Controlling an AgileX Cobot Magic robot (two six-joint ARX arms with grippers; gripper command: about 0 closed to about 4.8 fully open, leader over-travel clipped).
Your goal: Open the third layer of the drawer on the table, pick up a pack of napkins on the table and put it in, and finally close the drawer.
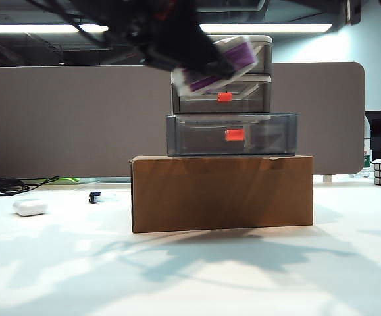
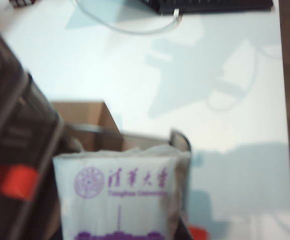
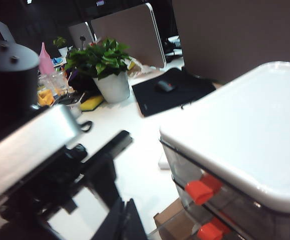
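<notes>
Napkins [image 2: 119, 200] are riding pinched in the left gripper [image 1: 206, 69] above the open third layer [image 1: 233, 135] of the drawer [image 1: 256, 99]; dropping in and closing are remaining. Right gripper [image 3: 122, 220] is hovering nearby, state unclear.

My left gripper [image 1: 206, 66] holds the pack of napkins [image 1: 220, 62] before the drawer [image 1: 233, 99], above its pulled-out third layer [image 1: 231, 134]. Drawer sits on a cardboard box [image 1: 222, 193], on the table [image 1: 190, 276].

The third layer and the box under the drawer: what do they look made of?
The third layer, pulled out, looks like smoky translucent plastic: you see through its glossy walls. The box looks like matte brown cardboard, with a flap seam along its top edge.
</notes>
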